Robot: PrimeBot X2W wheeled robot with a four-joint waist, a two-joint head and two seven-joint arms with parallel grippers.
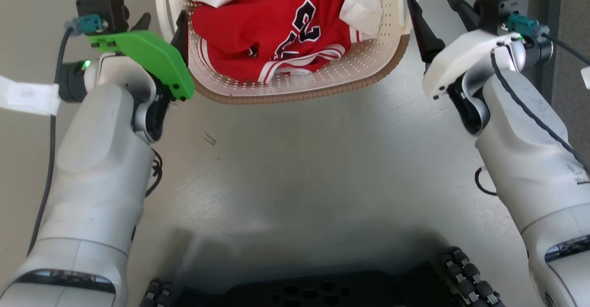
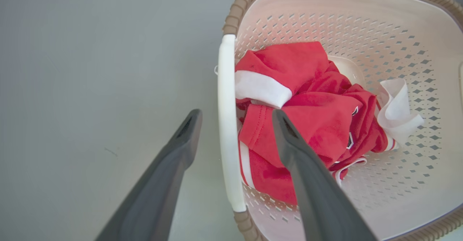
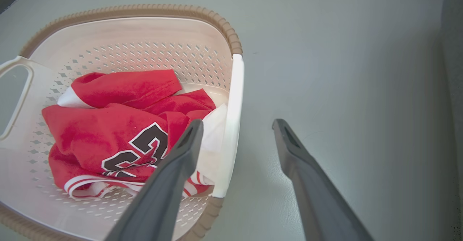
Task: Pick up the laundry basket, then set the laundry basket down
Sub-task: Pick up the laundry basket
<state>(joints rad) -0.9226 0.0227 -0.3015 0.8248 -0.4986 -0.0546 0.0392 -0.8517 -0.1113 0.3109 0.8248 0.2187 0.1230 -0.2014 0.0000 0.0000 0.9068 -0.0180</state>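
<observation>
While left fingers (image 2: 170,168) and right fingers (image 3: 307,176) gape astride the handles (image 2: 228,125) of the laundry basket (image 1: 286,96), top centre — gripping nothing — lifting seems not yet begun.

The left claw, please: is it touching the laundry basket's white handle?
Apart. The left wrist view shows the left claw straddling the laundry basket's white handle, with floor and red shirt visible between it and the fingers.

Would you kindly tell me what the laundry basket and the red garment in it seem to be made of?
The laundry basket looks like moulded plastic, matte cream walls pierced with diamond holes; its brown rim imitates weave, likely plastic. The red garment seems soft knit fabric, judging by its folds.
</observation>
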